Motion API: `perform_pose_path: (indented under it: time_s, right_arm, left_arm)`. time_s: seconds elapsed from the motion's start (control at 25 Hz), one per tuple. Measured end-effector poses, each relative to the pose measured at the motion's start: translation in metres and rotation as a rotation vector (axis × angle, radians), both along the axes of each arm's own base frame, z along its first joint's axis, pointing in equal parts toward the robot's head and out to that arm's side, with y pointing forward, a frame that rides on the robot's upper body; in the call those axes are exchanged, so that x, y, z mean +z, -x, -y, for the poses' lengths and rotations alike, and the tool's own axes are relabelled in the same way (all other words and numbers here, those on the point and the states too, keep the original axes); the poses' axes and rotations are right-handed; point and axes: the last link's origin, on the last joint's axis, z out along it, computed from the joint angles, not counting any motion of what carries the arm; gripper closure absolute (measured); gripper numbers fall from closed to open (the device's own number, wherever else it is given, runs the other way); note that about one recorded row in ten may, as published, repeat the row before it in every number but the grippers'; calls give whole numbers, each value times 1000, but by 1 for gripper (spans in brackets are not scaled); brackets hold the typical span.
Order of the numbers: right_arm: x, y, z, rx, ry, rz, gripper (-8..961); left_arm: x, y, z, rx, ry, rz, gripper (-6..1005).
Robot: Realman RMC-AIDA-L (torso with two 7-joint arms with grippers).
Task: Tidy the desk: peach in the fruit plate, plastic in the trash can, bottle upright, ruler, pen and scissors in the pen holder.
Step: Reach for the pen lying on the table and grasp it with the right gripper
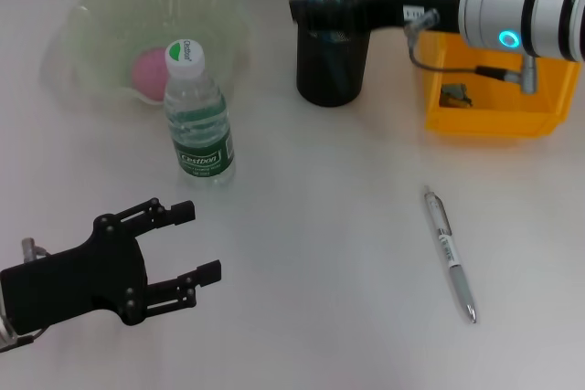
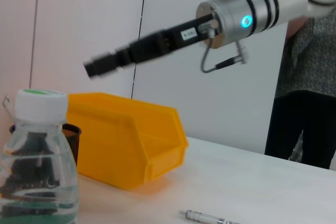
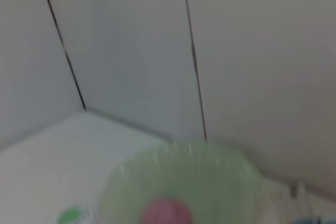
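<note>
Peach (image 1: 146, 72) lying pink inside the pale green fruit plate (image 1: 101, 6) at the far left of the desk (image 1: 320, 226); seen again, blurred, in the right wrist view (image 3: 165, 211) within the same green bowl (image 3: 210, 166). Bottle (image 1: 196, 121) standing upright just in front of the plate, white cap with a green mark on top, green label round the body, touching nothing else as far as can be seen; close up in the left wrist view (image 2: 37, 166). Black mesh pen holder (image 1: 331, 66) standing to the right of the plate, something blue showing at its rim, contents otherwise hard to tell. Yellow trash can (image 1: 489, 89) just beside the holder on the right, a small dark scrap lying inside; also visible in the left wrist view (image 2: 126, 145) beyond the bottle. Pen (image 1: 450, 253) lying flat on the bare desk, well apart from the holder, tip pointing toward the near edge; only its end showing in the left wrist view (image 2: 207, 217). Left gripper (image 1: 203, 242) hanging low at the near left, fingers spread wide, holding nothing, in front of the bottle. Right gripper (image 1: 315, 6) stretched over the top of the pen holder, fingers open; from the left wrist view (image 2: 102, 65), raised above the yellow bin.
</note>
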Motion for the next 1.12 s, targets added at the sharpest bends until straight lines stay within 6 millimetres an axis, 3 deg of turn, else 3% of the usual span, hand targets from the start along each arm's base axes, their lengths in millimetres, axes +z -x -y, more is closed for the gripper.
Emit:
perform_pose_path:
  time_s: [0.4, 0.76, 1.12]
  right_arm:
    - [12, -11, 36, -299, 260, 451, 140]
    - [29, -33, 42, -435, 296, 454, 146]
    - [17, -59, 42, -528, 341, 454, 168]
  left_arm:
    - [-1, 0, -1, 1, -1, -5, 195]
    - [-1, 0, -2, 0, 1, -6, 195]
    - [-1, 1, 1, 6, 1, -6, 195]
